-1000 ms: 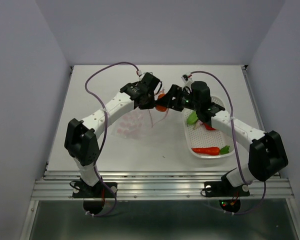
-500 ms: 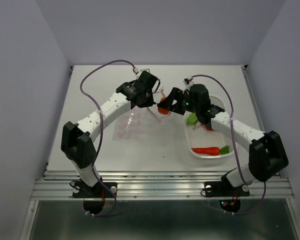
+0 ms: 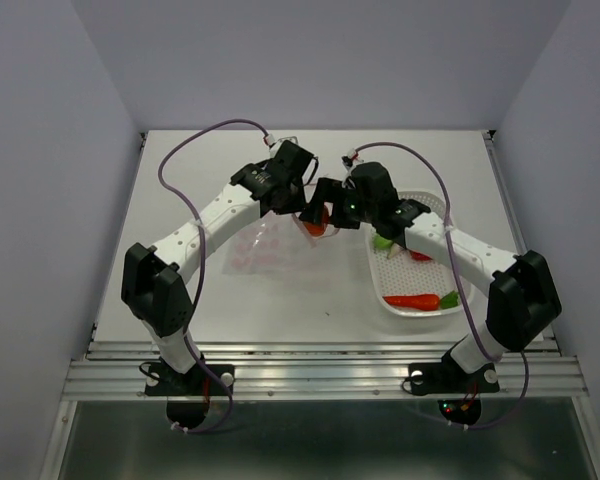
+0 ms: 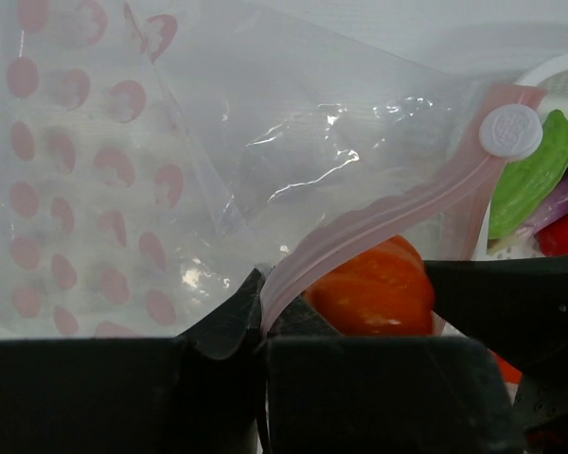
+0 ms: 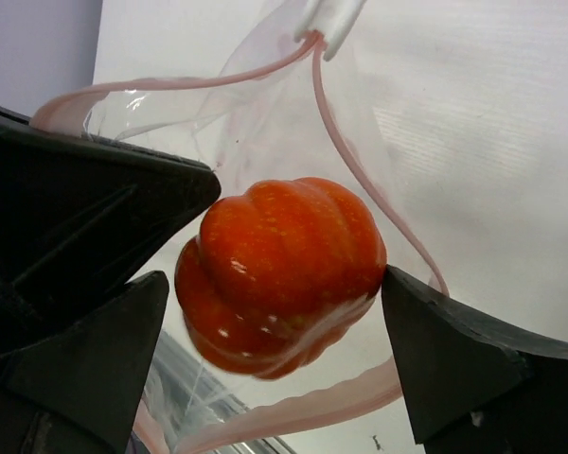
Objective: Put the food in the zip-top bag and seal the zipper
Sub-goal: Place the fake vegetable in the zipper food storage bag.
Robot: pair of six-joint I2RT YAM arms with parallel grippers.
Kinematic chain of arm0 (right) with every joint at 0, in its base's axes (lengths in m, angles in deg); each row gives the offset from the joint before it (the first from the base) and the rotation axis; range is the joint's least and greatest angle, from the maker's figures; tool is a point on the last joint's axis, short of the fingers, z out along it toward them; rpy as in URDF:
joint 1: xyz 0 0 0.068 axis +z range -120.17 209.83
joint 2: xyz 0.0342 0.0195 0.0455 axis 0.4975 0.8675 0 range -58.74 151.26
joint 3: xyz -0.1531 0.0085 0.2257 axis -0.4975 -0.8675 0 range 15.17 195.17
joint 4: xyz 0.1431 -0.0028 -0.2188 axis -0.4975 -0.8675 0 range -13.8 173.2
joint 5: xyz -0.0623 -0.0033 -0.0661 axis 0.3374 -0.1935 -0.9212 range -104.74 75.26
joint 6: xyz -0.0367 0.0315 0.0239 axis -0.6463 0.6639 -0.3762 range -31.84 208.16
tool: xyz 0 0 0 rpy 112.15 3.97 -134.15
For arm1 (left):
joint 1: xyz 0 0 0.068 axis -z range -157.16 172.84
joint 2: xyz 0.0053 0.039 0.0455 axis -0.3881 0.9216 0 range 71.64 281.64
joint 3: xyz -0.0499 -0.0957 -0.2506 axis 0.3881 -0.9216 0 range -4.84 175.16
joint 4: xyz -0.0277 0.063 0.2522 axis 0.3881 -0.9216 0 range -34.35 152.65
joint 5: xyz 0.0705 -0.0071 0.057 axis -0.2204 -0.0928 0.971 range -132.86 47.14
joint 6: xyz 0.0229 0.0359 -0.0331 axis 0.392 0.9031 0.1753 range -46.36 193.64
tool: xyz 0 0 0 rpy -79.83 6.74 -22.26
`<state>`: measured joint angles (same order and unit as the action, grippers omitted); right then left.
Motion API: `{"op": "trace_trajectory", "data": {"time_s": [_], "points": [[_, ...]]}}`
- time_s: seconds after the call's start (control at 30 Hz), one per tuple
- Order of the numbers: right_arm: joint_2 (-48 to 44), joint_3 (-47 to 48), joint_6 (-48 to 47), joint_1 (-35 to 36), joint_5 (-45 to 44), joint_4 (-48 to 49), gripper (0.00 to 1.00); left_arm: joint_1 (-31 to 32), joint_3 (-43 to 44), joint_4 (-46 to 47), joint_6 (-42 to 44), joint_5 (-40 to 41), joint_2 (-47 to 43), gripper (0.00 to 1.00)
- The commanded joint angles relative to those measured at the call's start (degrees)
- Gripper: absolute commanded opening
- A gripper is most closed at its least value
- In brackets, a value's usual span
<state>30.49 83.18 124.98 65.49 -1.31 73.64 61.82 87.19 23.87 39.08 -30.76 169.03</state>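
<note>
My left gripper is shut on the pink zipper and holds the mouth of the clear pink-dotted zip-top bag up off the table. In the left wrist view my left gripper pinches the strip between its pads. My right gripper is open around the orange pumpkin, right at the open bag mouth. Clear film covers the pumpkin's lower part. The pumpkin shows just behind the strip. The carrot, green pod and red pepper lie in the white basket.
The basket stands right of centre, under my right arm. Its rim is close to the bag's white slider end. The bag's body lies flat on the table left of the grippers. The pink zipper loop curves around the pumpkin.
My right gripper has opened wider around the pumpkin at the bag mouth. My left gripper has shifted slightly and keeps its hold on the zipper strip.
</note>
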Motion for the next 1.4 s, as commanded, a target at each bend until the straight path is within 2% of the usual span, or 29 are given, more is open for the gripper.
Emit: {"op": "trace_trajectory", "data": {"time_s": [0.0, 0.33, 0.6, 0.7, 0.9, 1.0, 1.23, 1.37], "points": [[-2.13, 4.23, -2.71, 0.02, -5.07, -2.47, 1.00, 0.04, 2.37, 0.73, -0.06, 0.12, -2.64, 0.00], [-6.17, 8.81, -6.85, 0.02, -7.45, -6.52, 1.00, -0.05, 3.33, 0.11, 0.29, 0.91, -3.43, 0.00], [-10.30, 7.93, -6.50, 0.02, -18.85, -11.96, 1.00, -0.05, 3.33, 0.11, 0.55, 0.91, -3.87, 0.00], [-12.23, 6.01, -3.08, -2.95, -25.29, -16.17, 1.00, -0.05, 3.07, -0.06, 0.82, 1.00, -4.13, 0.00], [-15.75, -1.11, 2.28, -12.53, -25.12, -18.39, 1.00, -0.13, 2.28, 0.73, 1.25, 0.38, -3.96, 0.00], [-14.53, -3.32, 3.87, -14.30, -26.43, -18.47, 1.00, -0.05, 2.10, 0.82, 1.43, 0.38, -3.78, 0.00], [-4.43, 0.63, 5.98, -14.30, -32.85, -21.29, 1.00, -0.13, 1.84, 1.08, 1.61, 0.03, -3.34, 0.00], [0.85, 2.04, 5.63, -14.30, -33.03, -21.90, 1.00, -0.13, 1.40, 1.17, 1.70, -0.06, -3.08, 0.00]]}}
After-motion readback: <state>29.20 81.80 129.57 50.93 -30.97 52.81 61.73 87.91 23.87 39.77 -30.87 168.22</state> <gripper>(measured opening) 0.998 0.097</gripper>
